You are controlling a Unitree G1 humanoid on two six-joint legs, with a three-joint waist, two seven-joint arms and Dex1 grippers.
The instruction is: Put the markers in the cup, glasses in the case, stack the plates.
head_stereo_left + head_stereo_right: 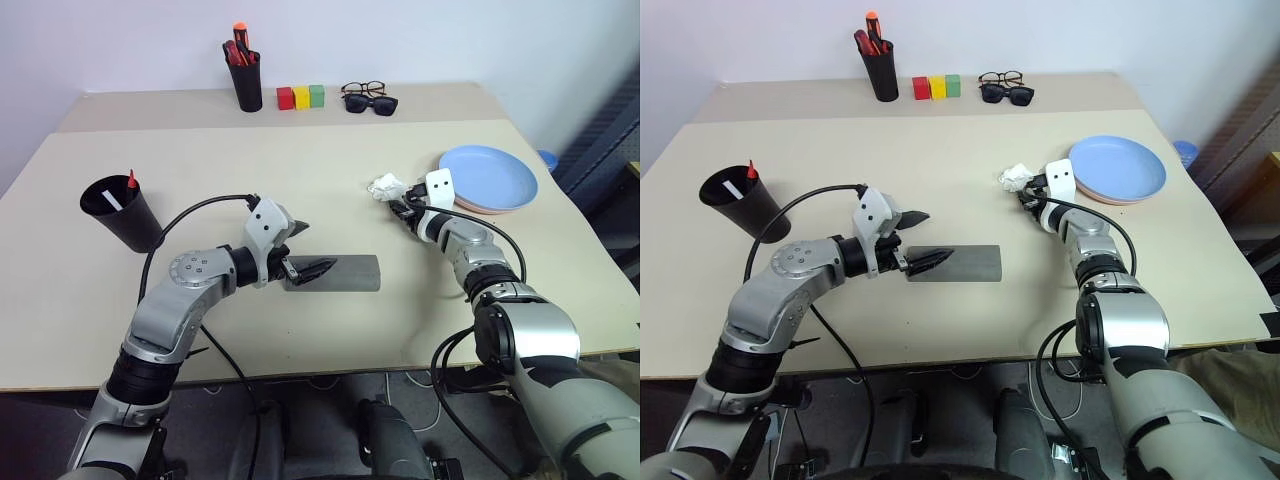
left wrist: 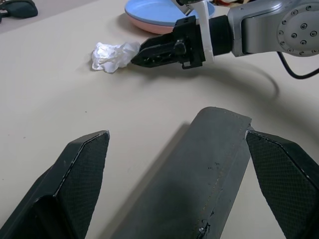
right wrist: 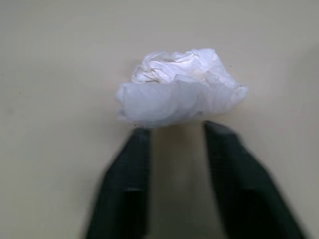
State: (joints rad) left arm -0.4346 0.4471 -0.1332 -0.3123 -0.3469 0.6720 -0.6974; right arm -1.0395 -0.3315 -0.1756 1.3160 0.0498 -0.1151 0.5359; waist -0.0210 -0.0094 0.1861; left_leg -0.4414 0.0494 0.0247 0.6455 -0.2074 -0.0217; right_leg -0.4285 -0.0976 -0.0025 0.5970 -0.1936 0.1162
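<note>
The grey felt-like rectangular glasses case [image 1: 335, 272] lies closed near the front of the beige desk [image 1: 300, 180], its near end between the spread fingers of the left claw [image 2: 174, 184], which stands wide open around it without visibly pressing it. The wide black tapered plastic cup [image 1: 122, 212] stands at the robot's left side of the desk with a slim red pen [image 1: 131, 180] and a white-bodied pen [image 1: 110, 202] in it. On the robot's right side the light blue round plate [image 1: 490, 177] sits stacked on the salmon pink plate [image 1: 485, 209]. The right claw [image 3: 174, 130] rests low over the desk just beside the plates, its two fingers a little apart, tips at the edge of a crumpled white paper wad [image 3: 179, 87]; it holds nothing. Thin dark-rimmed eyeglasses [image 1: 363, 88] lie at the far edge, touching black sunglasses [image 1: 370, 103], near red, yellow and green blocks [image 1: 301, 96] and a narrow black pen holder [image 1: 245, 82] with thick red and orange markers.
</note>
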